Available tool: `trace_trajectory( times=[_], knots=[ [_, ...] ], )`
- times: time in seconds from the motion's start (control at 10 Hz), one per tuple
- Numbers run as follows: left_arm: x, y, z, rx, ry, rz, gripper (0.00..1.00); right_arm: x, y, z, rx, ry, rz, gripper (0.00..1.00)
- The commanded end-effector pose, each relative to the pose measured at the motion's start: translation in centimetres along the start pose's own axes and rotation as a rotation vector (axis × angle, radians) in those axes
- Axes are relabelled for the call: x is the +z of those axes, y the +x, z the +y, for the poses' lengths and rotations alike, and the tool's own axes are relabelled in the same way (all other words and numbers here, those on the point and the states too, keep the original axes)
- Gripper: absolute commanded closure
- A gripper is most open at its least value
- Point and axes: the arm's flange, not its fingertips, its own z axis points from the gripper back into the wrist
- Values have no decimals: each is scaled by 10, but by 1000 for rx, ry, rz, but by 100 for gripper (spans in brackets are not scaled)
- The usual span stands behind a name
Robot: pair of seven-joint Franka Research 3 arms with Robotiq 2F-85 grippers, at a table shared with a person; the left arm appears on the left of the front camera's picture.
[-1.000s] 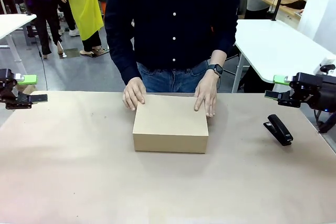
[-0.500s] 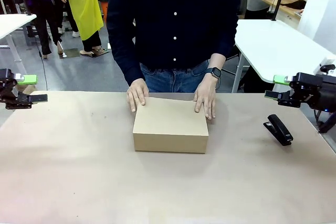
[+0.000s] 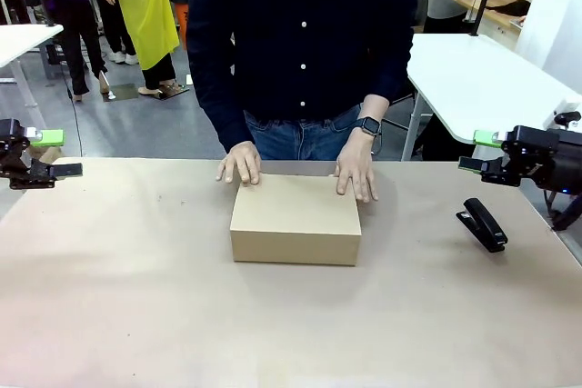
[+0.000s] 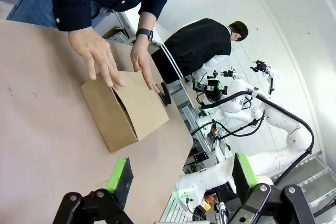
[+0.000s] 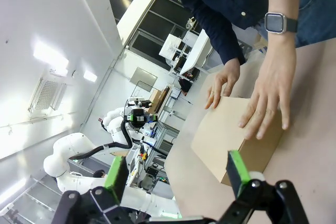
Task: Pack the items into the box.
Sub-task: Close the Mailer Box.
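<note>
The box (image 3: 296,221) is plain brown cardboard, lid closed, in the middle of the table; it also shows as the box (image 4: 126,108) and the box (image 5: 231,132) in the wrist views. The person's two hands (image 3: 240,164) rest on its far top edge. One item, the black stapler, is in view. My left gripper (image 3: 47,154) hovers open at the table's far left edge, well clear of the box, nothing between its fingers. My right gripper (image 3: 482,152) hangs open at the far right edge, also holding nothing. The green pads stand wide apart in each wrist view, left gripper (image 4: 181,177), right gripper (image 5: 176,174).
A black stapler (image 3: 482,223) lies on the table below my right gripper. The brown paper-covered table (image 3: 136,297) has wide free room in front and to both sides of the box. White tables and people stand beyond the far edge.
The person's hands have stayed at the box's far top edge. Both grippers have stayed still and open.
</note>
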Motion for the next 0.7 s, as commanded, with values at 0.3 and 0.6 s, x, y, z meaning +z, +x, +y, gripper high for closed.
trace_trajectory(
  times=[0.3, 0.6],
  knots=[
    [2, 1, -2, -22, 4, -3, 0, -1, 1, 2, 5, 9, -3, 0],
    [2, 1, -2, -22, 4, -3, 0, -1, 1, 2, 5, 9, -3, 0]
  ],
)
